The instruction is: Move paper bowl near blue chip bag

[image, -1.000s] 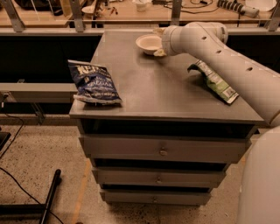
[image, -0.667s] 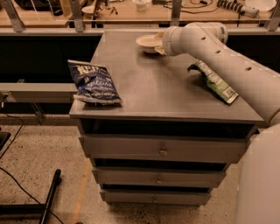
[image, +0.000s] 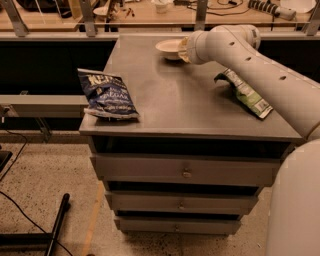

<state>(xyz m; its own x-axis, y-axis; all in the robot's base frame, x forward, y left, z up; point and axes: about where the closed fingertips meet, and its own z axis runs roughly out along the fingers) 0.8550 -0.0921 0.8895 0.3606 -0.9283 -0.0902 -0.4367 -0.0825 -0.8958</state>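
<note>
The paper bowl is a small cream bowl near the far edge of the grey cabinet top. It still sits on the surface. My gripper is at the bowl's right rim, at the end of my white arm that reaches in from the right. The yellowish fingers show at the rim. The blue chip bag lies at the front left corner of the top, partly over the left edge, well apart from the bowl.
A green and white chip bag lies on the right side of the top, partly under my arm. Three drawers sit below the top. A workbench with clutter runs behind. A black pole lies on the floor at left.
The bowl and gripper have barely moved; the gripper has closed further. The chip bags have not moved.
</note>
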